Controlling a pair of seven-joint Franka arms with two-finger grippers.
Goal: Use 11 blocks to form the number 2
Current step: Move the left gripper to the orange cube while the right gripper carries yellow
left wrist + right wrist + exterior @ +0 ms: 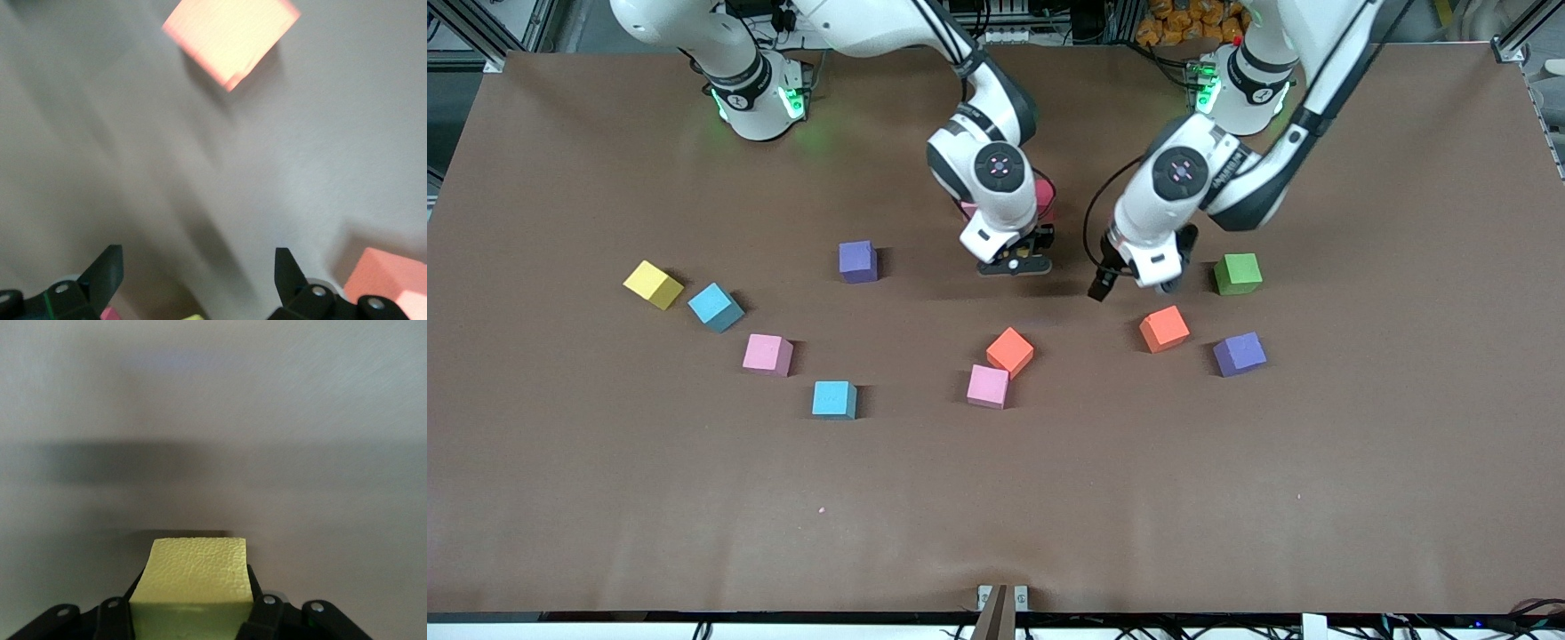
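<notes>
Scattered loose on the brown table (996, 498): blocks, among them an orange cube (1010, 351) touching a pink one (988, 386). Farther from the front camera than that orange cube, the right gripper (193, 613), clamped on a yellow-green cube (192, 577) seen only from its wrist. Toward the left arm's end, the left gripper (199, 267), spread wide above bare cloth, just beside an orange cube (1237, 273).

light: even, bright overhead | shadows: soft, short beside cubes | blur: left wrist view smeared; front sharp
</notes>
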